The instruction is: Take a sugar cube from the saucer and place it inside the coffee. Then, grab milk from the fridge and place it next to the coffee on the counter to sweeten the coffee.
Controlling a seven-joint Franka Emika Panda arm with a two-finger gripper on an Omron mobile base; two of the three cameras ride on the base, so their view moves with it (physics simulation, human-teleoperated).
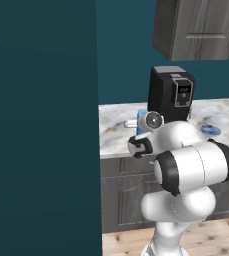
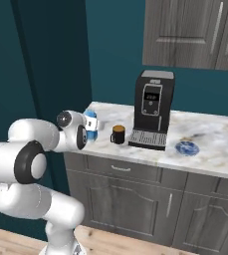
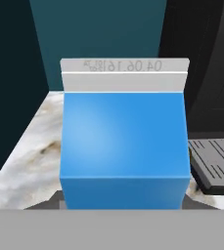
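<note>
My gripper [image 2: 92, 130] is shut on the milk [image 2: 91, 121], a bright blue carton with a pale top, and holds it upright over the left end of the counter [image 2: 205, 159]. In the hand view the milk [image 3: 125, 146] looms close, with marble below it. The coffee [image 2: 118, 134], a small black cup with a brown top, stands on the counter just right of the carton, apart from it. Right of the coffee machine lies the blue saucer [image 2: 187, 148], which also appears at the right in the left base view [image 1: 211, 130]. The sugar cube and the fridge are out of view.
A big black coffee machine [image 2: 153, 109] stands on the counter between cup and saucer; its drip tray [image 3: 213, 163] sits right of the carton. A dark teal wall [image 2: 51, 60] bounds the counter's left end. Grey wall cabinets [image 2: 195, 32] hang above.
</note>
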